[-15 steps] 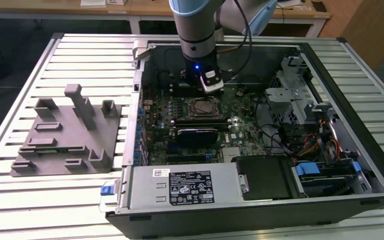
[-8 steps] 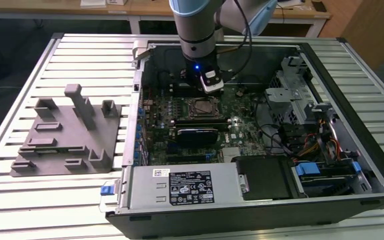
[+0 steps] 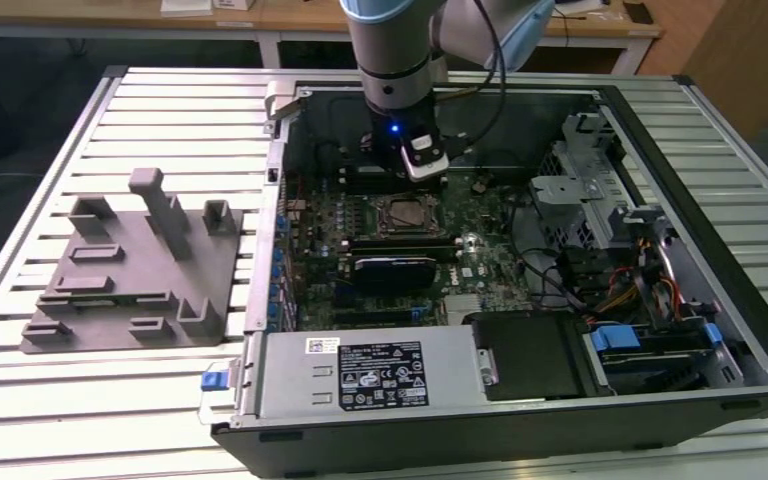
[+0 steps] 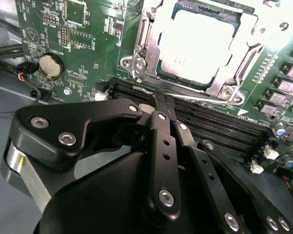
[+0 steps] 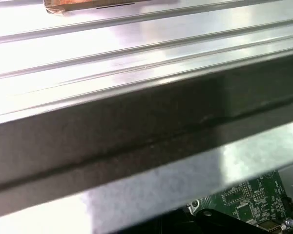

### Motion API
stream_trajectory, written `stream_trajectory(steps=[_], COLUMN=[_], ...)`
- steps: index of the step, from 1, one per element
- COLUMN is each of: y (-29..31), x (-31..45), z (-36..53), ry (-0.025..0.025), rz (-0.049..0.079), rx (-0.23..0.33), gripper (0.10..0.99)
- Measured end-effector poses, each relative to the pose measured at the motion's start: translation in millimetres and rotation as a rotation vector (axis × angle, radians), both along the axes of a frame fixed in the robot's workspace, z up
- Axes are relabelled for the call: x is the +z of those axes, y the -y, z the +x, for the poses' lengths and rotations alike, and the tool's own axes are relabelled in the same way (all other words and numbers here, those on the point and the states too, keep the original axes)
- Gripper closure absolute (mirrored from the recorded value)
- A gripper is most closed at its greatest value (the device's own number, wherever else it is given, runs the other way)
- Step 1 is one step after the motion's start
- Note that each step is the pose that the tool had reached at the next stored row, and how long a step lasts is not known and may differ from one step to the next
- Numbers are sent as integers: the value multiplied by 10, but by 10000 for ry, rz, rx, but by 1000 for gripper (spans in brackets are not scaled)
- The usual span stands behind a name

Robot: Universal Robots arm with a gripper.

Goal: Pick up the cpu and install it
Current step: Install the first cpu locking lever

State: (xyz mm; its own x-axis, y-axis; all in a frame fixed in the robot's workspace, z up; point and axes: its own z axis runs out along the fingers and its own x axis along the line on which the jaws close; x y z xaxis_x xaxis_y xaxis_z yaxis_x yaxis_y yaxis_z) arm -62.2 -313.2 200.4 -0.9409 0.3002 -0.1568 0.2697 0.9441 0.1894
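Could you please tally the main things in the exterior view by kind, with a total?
Robot arm with gripper: 1
Open computer case: 1
Green motherboard: 1
Cpu seated in its socket: 1
Grey plastic fixture: 1
Total: 5

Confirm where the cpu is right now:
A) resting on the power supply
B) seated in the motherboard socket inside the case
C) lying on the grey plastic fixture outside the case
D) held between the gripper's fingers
B: in the second wrist view the cpu lies with its silver top up inside the socket's metal frame on the motherboard, beyond the gripper, whose fingers are closed on nothing.
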Motion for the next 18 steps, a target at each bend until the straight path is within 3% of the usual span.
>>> stream_trajectory(steps=[3, 7, 10, 18], y=[0, 1, 1, -11], x=[0, -9, -17, -41], z=[-1, -8, -55, -89], ry=[23, 123, 164, 207], rz=[-1, -4, 3, 20], rx=[-113, -324, -407, -783], gripper=[980, 980, 980, 980])
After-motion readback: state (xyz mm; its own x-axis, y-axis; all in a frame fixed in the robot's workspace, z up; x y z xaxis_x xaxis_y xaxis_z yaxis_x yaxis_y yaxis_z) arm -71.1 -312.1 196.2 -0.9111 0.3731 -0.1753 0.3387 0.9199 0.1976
